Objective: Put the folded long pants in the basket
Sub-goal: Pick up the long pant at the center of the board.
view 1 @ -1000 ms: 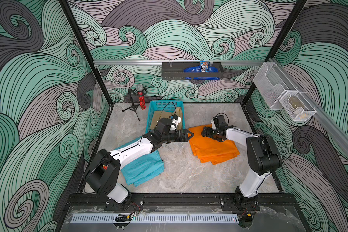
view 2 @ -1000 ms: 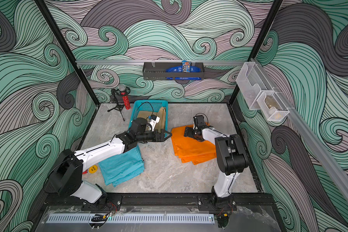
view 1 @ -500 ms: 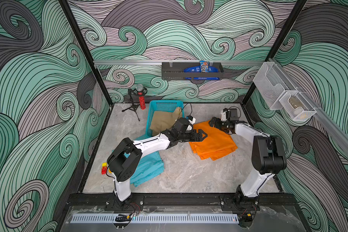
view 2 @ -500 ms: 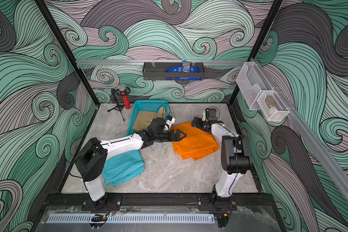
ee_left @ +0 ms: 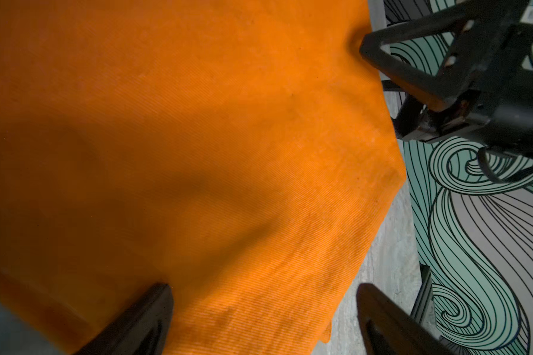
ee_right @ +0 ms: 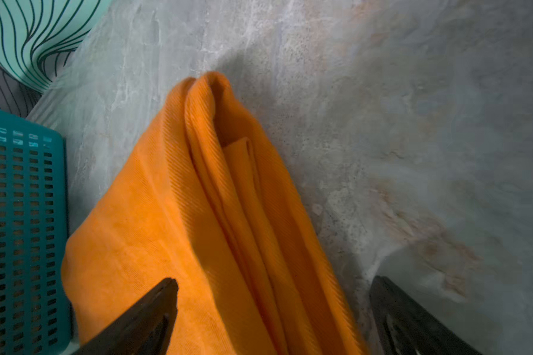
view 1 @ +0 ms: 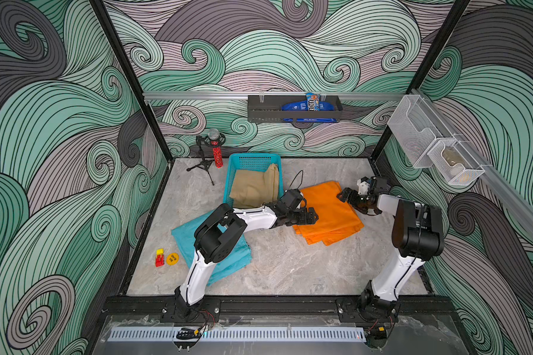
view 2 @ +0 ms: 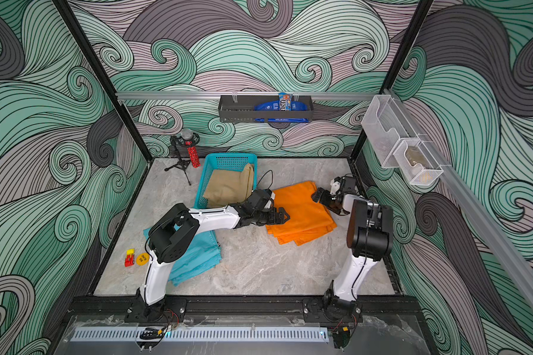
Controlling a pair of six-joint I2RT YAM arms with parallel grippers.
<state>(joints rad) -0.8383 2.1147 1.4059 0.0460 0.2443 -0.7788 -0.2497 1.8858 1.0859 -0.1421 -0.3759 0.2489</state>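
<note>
The turquoise basket (view 1: 254, 157) (view 2: 228, 157) stands at the back of the table, with the khaki long pants (view 1: 253, 187) (view 2: 225, 187) lying in it. To its right, the folded orange long pants (view 1: 330, 212) (view 2: 302, 212) lie flat. My left gripper (view 1: 313, 216) (view 2: 285, 216) is open at their left edge; in the left wrist view it (ee_left: 263, 292) straddles the cloth (ee_left: 197, 153). At the opposite edge my right gripper (view 1: 346, 198) (view 2: 319, 196) (ee_right: 274, 282) is open over a folded corner (ee_right: 166, 230). The turquoise long pants (view 1: 228, 261) (view 2: 197, 261) lie at the front left, partly under my left arm.
A microphone on a small tripod (view 1: 213, 144) stands left of the basket. A red-and-yellow toy (view 1: 159, 257) and a yellow disc (view 1: 172, 258) lie at the front left. A black tray (view 1: 293, 109) hangs on the back wall, with white mesh bins (view 1: 434, 144) on the right wall.
My left arm has swung away from the basket to the orange pants' left edge, uncovering the khaki pants in the basket. My right gripper has moved right along the orange pants to their right edge.
</note>
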